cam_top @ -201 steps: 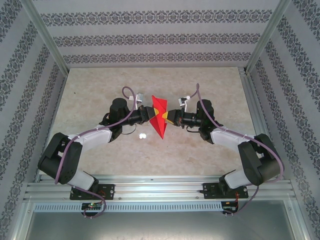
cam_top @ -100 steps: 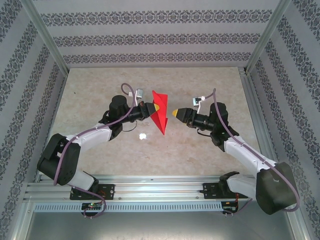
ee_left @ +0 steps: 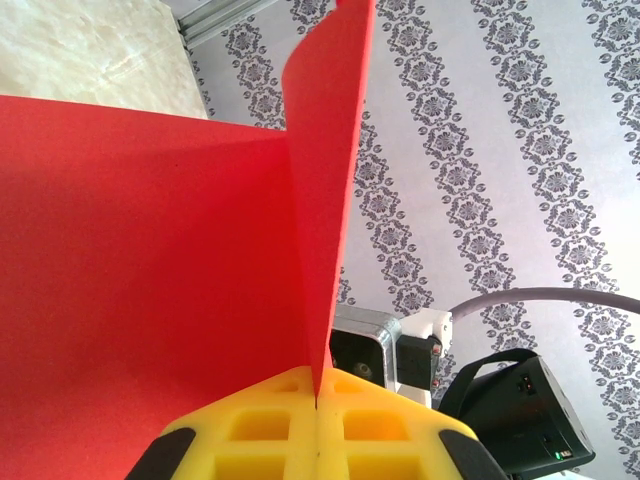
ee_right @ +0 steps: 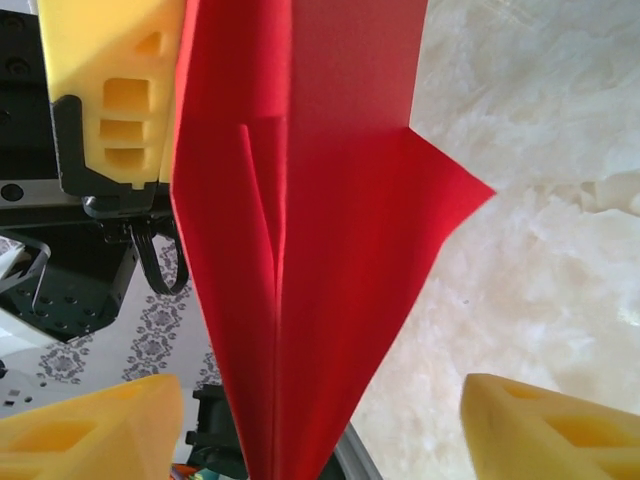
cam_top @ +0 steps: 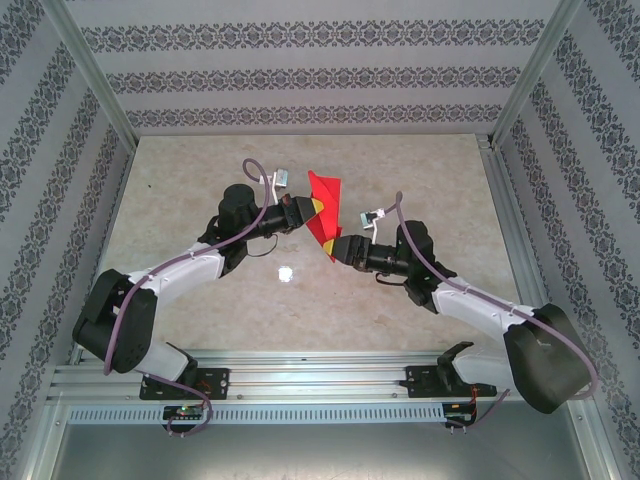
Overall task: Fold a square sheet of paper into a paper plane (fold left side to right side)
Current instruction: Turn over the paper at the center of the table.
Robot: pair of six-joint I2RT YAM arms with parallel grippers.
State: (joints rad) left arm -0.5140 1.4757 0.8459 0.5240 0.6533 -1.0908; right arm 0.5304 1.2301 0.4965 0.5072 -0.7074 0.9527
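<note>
The left gripper (cam_top: 302,214) is clamped on the folded red paper plane (cam_top: 323,203), holding it above the table (cam_top: 180,180), while the right gripper (cam_top: 337,250) stands spread either side of its pointed end.

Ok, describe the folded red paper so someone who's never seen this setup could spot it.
Start at the pale marbled table and look to its middle. There the left gripper pinches the paper plane, with the right gripper open around its lower tip. It is the one bright red thing there, a pointed creased dart.
</note>
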